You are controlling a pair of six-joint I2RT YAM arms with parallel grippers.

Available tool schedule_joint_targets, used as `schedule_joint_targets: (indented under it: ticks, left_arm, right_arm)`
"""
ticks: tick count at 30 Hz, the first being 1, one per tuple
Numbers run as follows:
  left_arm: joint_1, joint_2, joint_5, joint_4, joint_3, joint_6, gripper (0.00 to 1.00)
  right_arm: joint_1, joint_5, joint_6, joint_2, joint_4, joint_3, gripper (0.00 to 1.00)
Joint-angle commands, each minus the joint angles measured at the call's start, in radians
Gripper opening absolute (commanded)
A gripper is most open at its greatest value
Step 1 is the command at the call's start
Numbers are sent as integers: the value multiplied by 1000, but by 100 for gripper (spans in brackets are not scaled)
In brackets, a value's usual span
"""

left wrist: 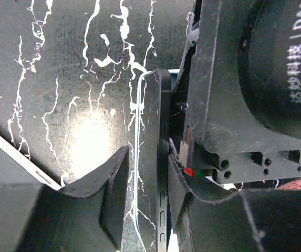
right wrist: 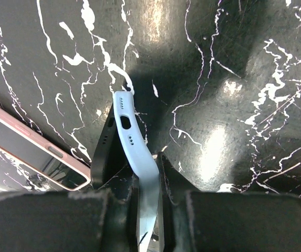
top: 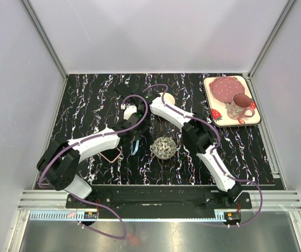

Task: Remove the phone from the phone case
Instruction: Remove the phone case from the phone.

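Observation:
A dark phone stands on edge between my left gripper's fingers. The right finger presses its side and the left finger sits close against its glass, but the gripper is not shut on it. My right gripper is shut on the light blue case. The case's end is bent toward the phone, which stands just left of it. In the top view both arms meet over the mat's middle, where the blue case shows beneath them.
A pink-rimmed case lies flat on the black marbled mat just left of the grippers; it also shows in the top view. A wire ball sits to the right. A tray with a mug stands back right.

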Motion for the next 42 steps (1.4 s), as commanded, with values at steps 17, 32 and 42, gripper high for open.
schedule_joint_targets:
  ticks: [17,32,42]
  left_arm:
    - [40,221,-224,-286,78,-79,21]
    - [42,-12,-141,-260,31,-90,0]
    - [187,-273,150,-150,-9,-44,0]
  right_arm:
    - [6,-33,9,-94,10,-86,0]
    - [-24,83,-6,-243,65,-241,0]
    - [-98,59,-50,-292,169,-345,0]
